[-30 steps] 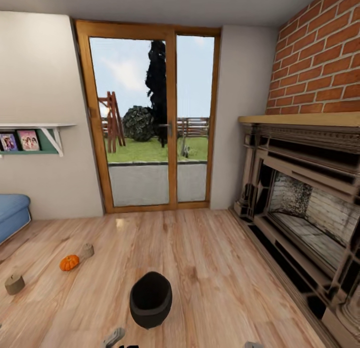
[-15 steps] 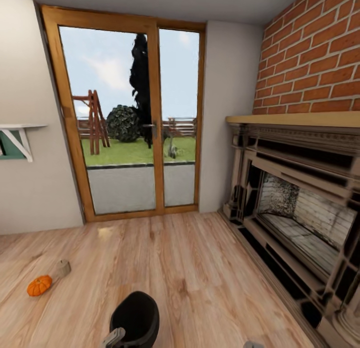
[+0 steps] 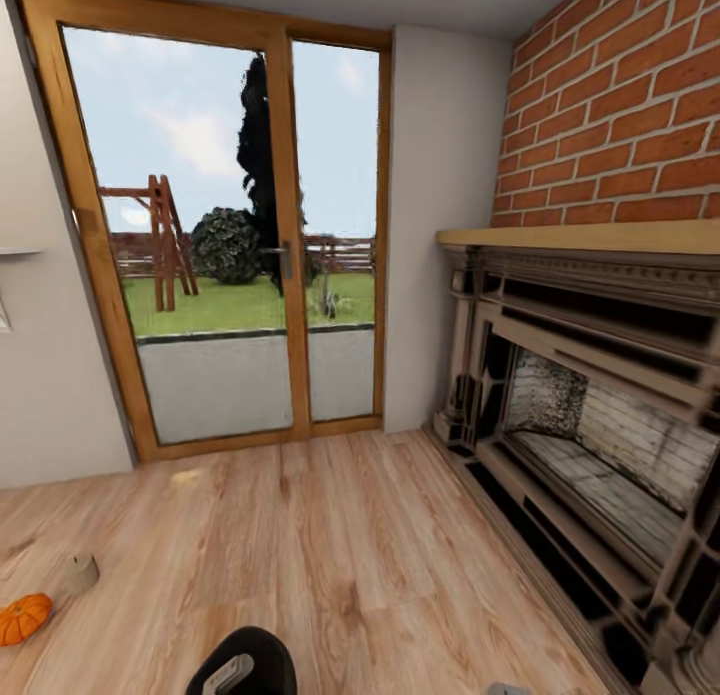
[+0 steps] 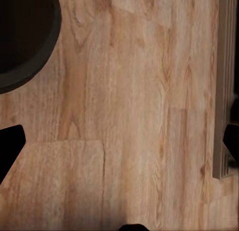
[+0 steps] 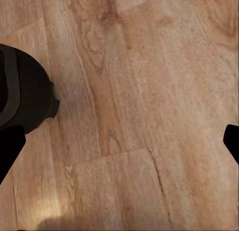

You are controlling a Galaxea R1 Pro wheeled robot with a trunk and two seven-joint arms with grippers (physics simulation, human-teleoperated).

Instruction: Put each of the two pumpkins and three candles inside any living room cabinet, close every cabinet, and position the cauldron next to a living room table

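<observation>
1. Resting on the wooden floor (image 3: 380, 575) at the near edge of the head view: one black cauldron (image 3: 245, 660), mouth upward, cut off by the frame. Its dark rim also shows in the left wrist view (image 4: 25, 37).
2. Left gripper (image 4: 119, 146): finger tips at opposite edges of the left wrist view, spread wide, bare floor between them, holding nothing. A grey part of the left arm (image 3: 228, 673) overlaps the cauldron in the head view.
3. Right gripper (image 5: 119, 141): finger tips likewise at opposite edges of the right wrist view, spread wide, holding nothing. The dark rounded shape beside one tip is the cauldron.
4. One orange pumpkin (image 3: 22, 618): on the floor at the left edge of the head view, well apart from the cauldron.
5. One tan candle (image 3: 80, 573): on the floor near the pumpkin, slightly farther off, not touching it.
6. Fireplace (image 3: 590, 415): along the floor's right side, dark ornate surround, pale wooden mantel (image 3: 580, 237) on top, red brick wall (image 3: 620, 115) above.
7. Glass door (image 3: 215, 235): at the floor's far edge, wooden frame, closed; lawn, bush and wooden frame visible outside.
</observation>
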